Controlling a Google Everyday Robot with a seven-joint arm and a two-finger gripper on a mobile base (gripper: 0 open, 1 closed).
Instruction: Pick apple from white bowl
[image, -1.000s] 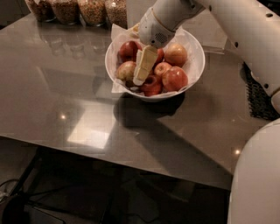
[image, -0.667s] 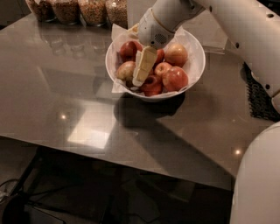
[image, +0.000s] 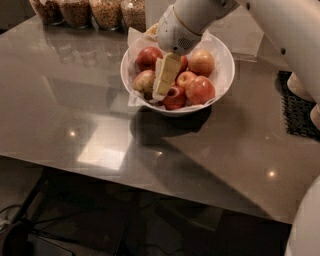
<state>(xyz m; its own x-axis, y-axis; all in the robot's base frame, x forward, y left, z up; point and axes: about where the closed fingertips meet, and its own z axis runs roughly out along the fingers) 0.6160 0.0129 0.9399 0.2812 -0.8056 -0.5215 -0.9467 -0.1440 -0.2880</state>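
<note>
Apple (image: 200, 90) in white bowl (image: 228, 70), right of end effector (image: 160, 91).

The white bowl (image: 173, 112) stands on the table (image: 65, 95), jars (image: 105, 12) behind it to the left. The gripper (image: 160, 91) hangs inside it among apples (image: 201, 90)

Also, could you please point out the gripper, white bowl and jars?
white bowl (image: 185, 111), camera view, front outer wall.
gripper (image: 160, 91), camera view, lower end, inside the white bowl.
jars (image: 106, 12), camera view, one jar's glass side.
</note>
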